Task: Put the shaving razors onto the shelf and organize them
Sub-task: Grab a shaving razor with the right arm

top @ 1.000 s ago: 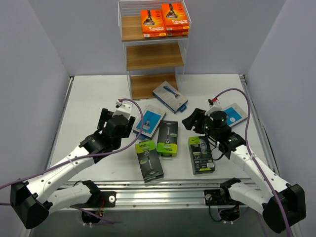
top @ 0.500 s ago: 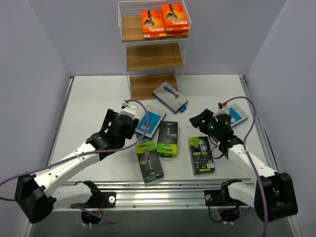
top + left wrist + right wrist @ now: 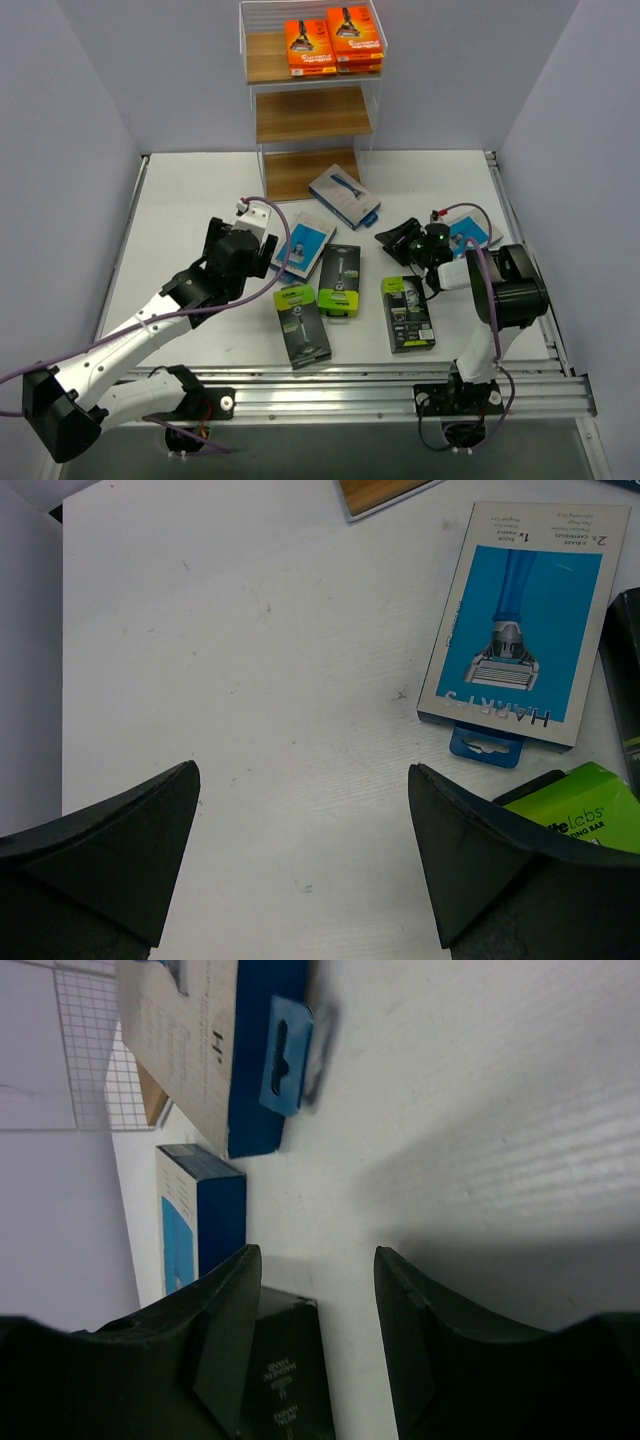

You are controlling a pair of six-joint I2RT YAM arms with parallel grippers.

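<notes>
Several orange razor packs lie on the top tier of the shelf. On the table lie blue-and-white packs and black packs with lime-green tops. My left gripper hangs open over bare table, just left of a blue-and-white pack. My right gripper is low over the table, pointing left, open with nothing between its fingers. A black pack lies behind its left finger.
The shelf's middle board carries nothing, and a blue-and-white pack lies partly on the bottom board. The right arm's elbow is folded over the right side of the table. A metal rail runs along the near edge.
The right arm has folded, its elbow swinging up over the table, and its jaws have narrowed. The left gripper moved slightly right, then back.
</notes>
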